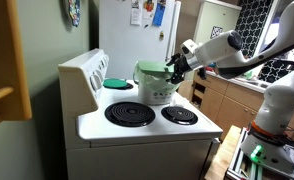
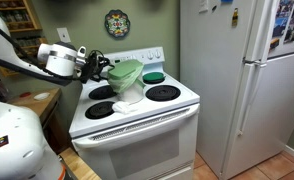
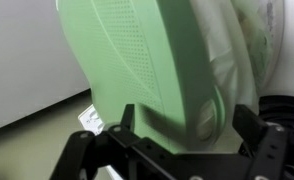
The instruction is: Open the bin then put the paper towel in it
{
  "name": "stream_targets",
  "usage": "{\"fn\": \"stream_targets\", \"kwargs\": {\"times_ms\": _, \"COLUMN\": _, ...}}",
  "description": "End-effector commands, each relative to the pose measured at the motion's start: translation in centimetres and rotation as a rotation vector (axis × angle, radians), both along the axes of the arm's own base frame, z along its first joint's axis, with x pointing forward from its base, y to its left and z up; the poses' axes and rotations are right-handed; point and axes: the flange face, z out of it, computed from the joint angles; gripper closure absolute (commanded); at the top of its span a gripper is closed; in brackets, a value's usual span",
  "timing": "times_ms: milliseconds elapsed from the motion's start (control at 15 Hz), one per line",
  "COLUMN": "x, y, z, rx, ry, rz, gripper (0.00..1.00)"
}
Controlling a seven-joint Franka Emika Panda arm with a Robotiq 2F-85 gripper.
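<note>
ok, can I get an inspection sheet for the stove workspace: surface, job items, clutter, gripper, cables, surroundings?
surface: white stove top with dark coil burners.
job's things: bin stands on the stove top. Its green lid fills the wrist view, with the whitish liner beside it. Paper towel on the stove top by the bin.
clutter: teal disc on a back burner beside the bin.
grippers: gripper at the lid, a finger on either side of its edge. It is open, not gripping.
cables: dark loops at the wrist, too small to trace.
surroundings: fridge, decorative wall plate, wooden cabinets.
</note>
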Motion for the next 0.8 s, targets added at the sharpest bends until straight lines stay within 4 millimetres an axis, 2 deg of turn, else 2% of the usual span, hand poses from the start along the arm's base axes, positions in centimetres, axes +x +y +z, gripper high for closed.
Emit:
{"fn": "stream_targets", "kwargs": {"times_ms": 0, "x": 0.7, "y": 0.1, "z": 0.2, "rx": -0.002, "ry": -0.025, "rz": 0.001, "gripper": 0.0}}
{"fn": "stream_targets", "kwargs": {"times_ms": 733, "x": 1.5, "y": -1.5, "z": 3.0, "rx": -0.021, "ry": -0.057, "rz": -0.038, "gripper": 0.0}}
